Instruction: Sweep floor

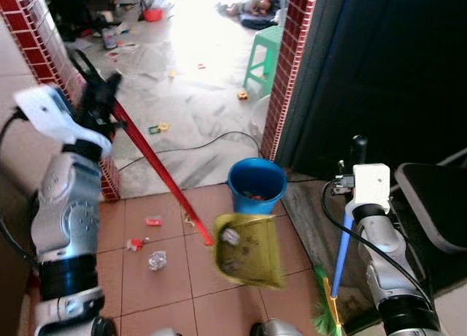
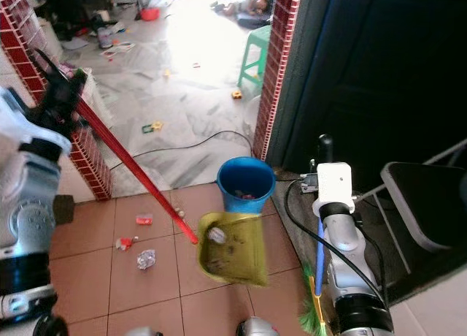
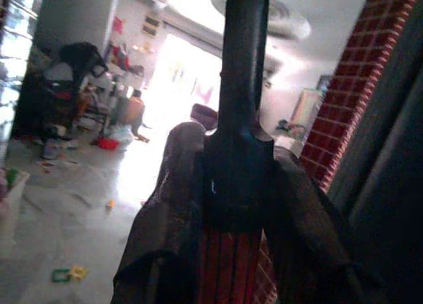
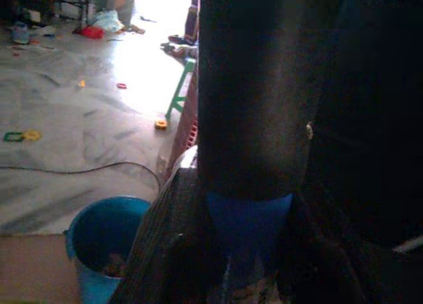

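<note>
Item 1, left tool (image 1: 97, 95): raised at far left beside the red-tiled brick pillar (image 1: 44, 51), clenched round the long red handle (image 1: 157, 168). I read it as grasping, since the left wrist view has both black fingers closed over the red shaft.

Item 2, yellow-green plastic dustpan (image 1: 248, 250): at the low end of that red handle, lifted off the floor and tilted, just near of the bucket. A crumpled white scrap (image 1: 230, 236) and dark dirt sit inside it.

Item 3, round blue plastic bucket (image 1: 256, 185): standing on the terracotta tile floor (image 1: 153, 292) at the doorway threshold, some rubbish already in it.

Item 4, right tool (image 1: 356, 161): at right, gripping the blue handle of a green-bristled broom (image 1: 332, 277), which hangs upright beside the arm; the right wrist view has the fingers closed on the blue shaft.

Item 5, litter not yet collected: crumpled clear wrapper (image 1: 157, 260), red-and-white scraps (image 1: 136, 243) and a small red packet (image 1: 153, 220), all on the tiles left of the dustpan.

Step in hand, as I judge it: emptying the loaded dustpan. The next move calls for carrying the pan farther, over the bucket mouth, and tipping it without spilling; then sweeping the left-hand litter.
</note>
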